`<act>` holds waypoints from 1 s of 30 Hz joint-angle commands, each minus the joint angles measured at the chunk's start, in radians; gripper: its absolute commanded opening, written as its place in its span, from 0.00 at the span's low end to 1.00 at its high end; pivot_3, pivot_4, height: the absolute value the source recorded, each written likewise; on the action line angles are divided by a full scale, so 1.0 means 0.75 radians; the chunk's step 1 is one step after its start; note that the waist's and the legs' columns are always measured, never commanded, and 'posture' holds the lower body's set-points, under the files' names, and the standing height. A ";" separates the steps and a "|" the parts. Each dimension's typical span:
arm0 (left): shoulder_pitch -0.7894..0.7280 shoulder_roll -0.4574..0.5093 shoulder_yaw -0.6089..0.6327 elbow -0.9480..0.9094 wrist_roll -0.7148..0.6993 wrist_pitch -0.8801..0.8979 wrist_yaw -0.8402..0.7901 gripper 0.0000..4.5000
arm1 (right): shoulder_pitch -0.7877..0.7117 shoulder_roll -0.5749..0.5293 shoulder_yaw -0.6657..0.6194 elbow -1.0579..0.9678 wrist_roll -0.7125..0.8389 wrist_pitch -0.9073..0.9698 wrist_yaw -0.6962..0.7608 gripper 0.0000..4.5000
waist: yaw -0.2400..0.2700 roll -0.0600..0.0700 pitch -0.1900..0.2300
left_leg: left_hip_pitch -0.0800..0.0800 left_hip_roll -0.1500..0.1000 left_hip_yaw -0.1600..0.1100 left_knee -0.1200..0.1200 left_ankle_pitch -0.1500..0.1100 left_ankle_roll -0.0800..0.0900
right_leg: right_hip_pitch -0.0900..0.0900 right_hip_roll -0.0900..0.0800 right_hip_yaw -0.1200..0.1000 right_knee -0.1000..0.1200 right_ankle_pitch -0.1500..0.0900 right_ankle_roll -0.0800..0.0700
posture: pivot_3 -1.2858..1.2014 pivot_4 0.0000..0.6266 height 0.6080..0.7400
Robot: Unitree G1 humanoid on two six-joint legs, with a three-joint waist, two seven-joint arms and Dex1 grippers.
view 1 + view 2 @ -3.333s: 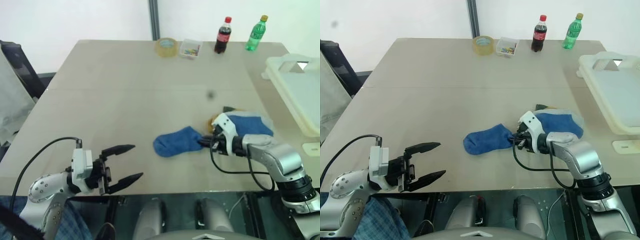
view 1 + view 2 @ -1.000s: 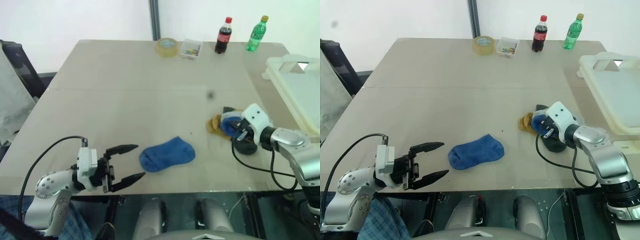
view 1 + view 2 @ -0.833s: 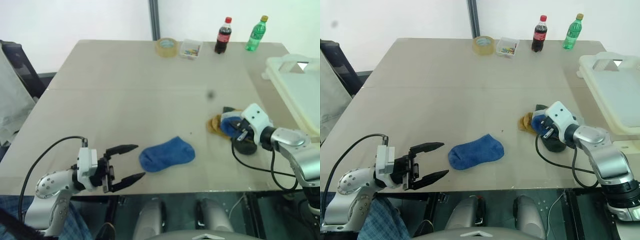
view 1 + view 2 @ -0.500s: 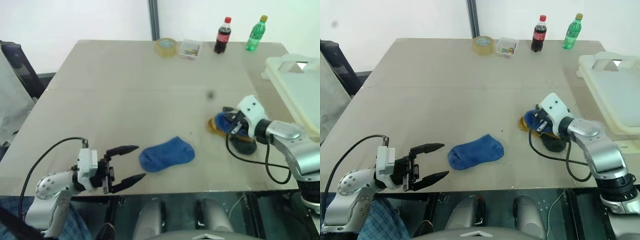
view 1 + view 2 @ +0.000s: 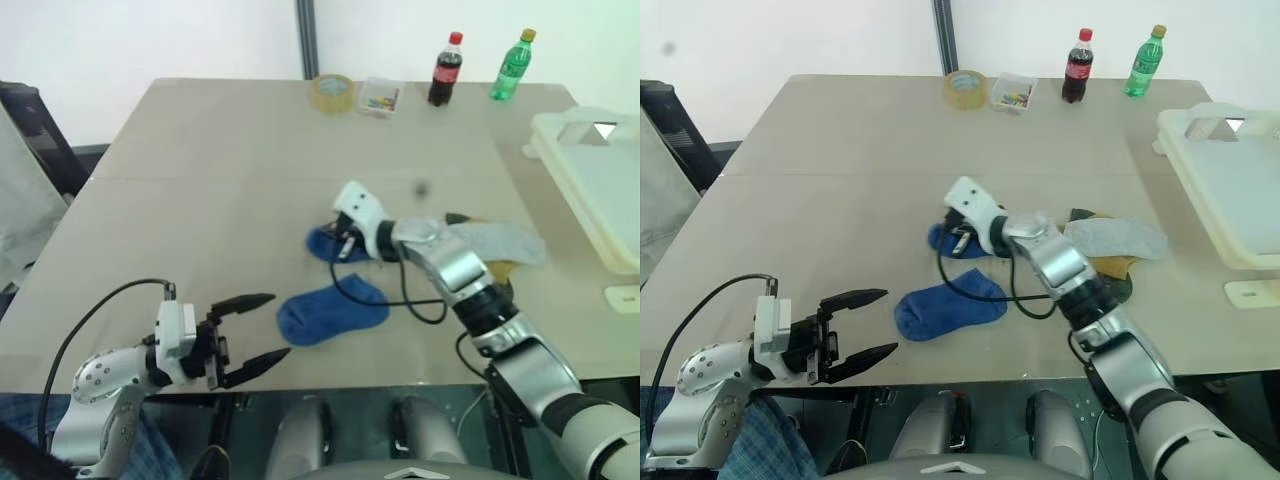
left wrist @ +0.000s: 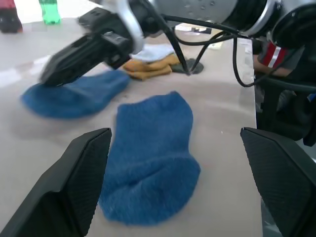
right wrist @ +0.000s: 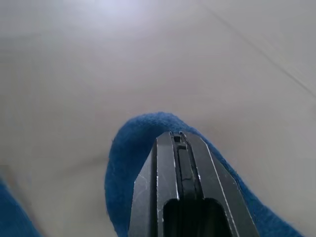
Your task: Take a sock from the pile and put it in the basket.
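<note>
My right gripper (image 5: 338, 243) is shut on a bright blue sock (image 5: 322, 245) at the middle of the table, left of the pile (image 5: 490, 252). In the right wrist view the shut fingers (image 7: 177, 158) lie over that sock (image 7: 126, 158). A pale grey sock (image 5: 497, 240) tops the pile, over a mustard one (image 5: 497, 268). A second blue sock (image 5: 332, 312) lies flat nearer the front edge; the left wrist view shows it too (image 6: 148, 158). My left gripper (image 5: 275, 325) stands open just left of it, empty. The cream basket (image 5: 600, 190) sits at the right edge.
A tape roll (image 5: 332, 93), a small clear box (image 5: 379, 97), a cola bottle (image 5: 445, 70) and a green bottle (image 5: 512, 66) line the table's far edge. A dark chair (image 5: 35, 135) stands beyond the left side.
My right gripper has swung left from the pile to the table's middle, taking a blue sock along. The grey sock now lies uncovered on the pile. The left arm has kept still.
</note>
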 commanded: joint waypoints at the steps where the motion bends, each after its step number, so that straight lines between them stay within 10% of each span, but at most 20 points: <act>1: 0.028 -0.003 0.034 -0.064 -0.008 -0.033 0.016 1.00 | -0.082 0.084 -0.008 0.120 -0.027 -0.111 0.012 0.01 | -0.001 0.000 0.000 | 0.000 0.000 0.000 0.000 0.000 0.000 | 0.000 0.000 0.000 0.000 0.000 0.000 | 0.52 0.24 1.00; 9: 0.011 -0.022 0.034 -0.046 -0.007 -0.039 0.071 1.00 | -0.057 0.044 -0.149 0.015 0.001 -0.080 -0.020 0.64 | 0.002 0.000 0.000 | 0.000 0.000 0.001 0.000 0.001 -0.003 | 0.000 -0.001 -0.001 0.001 0.000 0.000 | 0.52 0.24 1.00; 19: -0.346 -0.002 -0.006 0.164 0.069 0.250 0.390 1.00 | 0.214 -0.301 -0.390 -0.411 0.143 0.406 -0.007 0.64 | -0.003 0.000 0.000 | 0.001 -0.001 0.000 -0.001 0.001 -0.003 | 0.000 -0.001 -0.002 0.002 0.000 0.000 | 0.52 0.24 1.00; 30: -0.732 -0.013 -0.211 0.475 0.350 0.499 0.631 1.00 | 0.269 -0.132 -0.555 -0.373 0.323 0.727 -0.160 0.64 | -0.015 0.000 0.000 | 0.002 -0.001 0.001 -0.002 0.003 -0.004 | 0.000 0.002 0.001 0.005 0.001 0.001 | 0.52 0.24 1.00</act>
